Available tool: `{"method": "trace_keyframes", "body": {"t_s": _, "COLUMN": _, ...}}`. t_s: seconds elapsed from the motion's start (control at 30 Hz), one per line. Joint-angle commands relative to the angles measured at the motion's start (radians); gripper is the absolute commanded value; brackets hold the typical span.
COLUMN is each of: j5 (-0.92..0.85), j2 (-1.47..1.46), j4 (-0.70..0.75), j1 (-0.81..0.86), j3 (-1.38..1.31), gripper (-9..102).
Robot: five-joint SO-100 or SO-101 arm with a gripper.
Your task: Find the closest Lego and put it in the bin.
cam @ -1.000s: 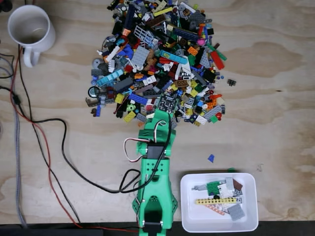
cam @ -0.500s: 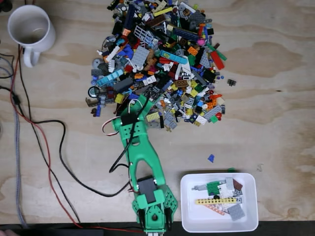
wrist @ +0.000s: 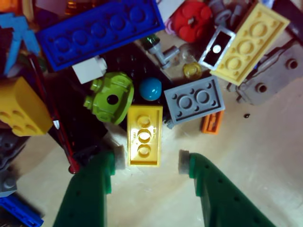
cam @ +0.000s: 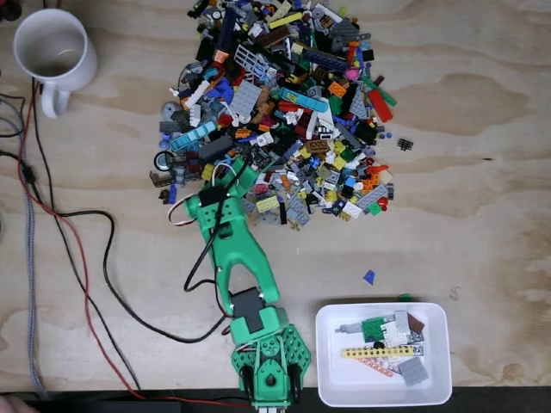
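the yellow lego [wrist: 144, 135] lies flat at the near edge of the lego pile [cam: 275, 112]. in the wrist view it sits toward 11 o'clock from the gripper [wrist: 149, 161], with its long side running from 12 to 6. the gripper is partly open and holds nothing. the lego's near end sits between the fingers, closer to the left one. the bin [cam: 439, 391] waits well apart, at 4 o'clock from the pile in the fixed view.

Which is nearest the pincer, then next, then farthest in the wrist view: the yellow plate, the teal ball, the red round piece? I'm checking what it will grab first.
1. Yellow plate: partly between the open pincer tips, near the left one.
2. Teal ball: just beyond the plate's far end.
3. Red round piece: near the top edge, to the right.
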Motion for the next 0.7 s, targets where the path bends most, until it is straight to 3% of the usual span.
{"method": "trace_keyframes", "body": {"t_s": 0.0, "j5": 0.000, "j2": 0.008, "j4": -0.015, "j1": -0.014, "j3": -0.057, "gripper": 18}}
{"method": "trace_keyframes", "body": {"t_s": 0.67, "j5": -0.023, "j2": -0.072, "j4": -0.035, "j1": -0.026, "j3": -0.100, "gripper": 6}}
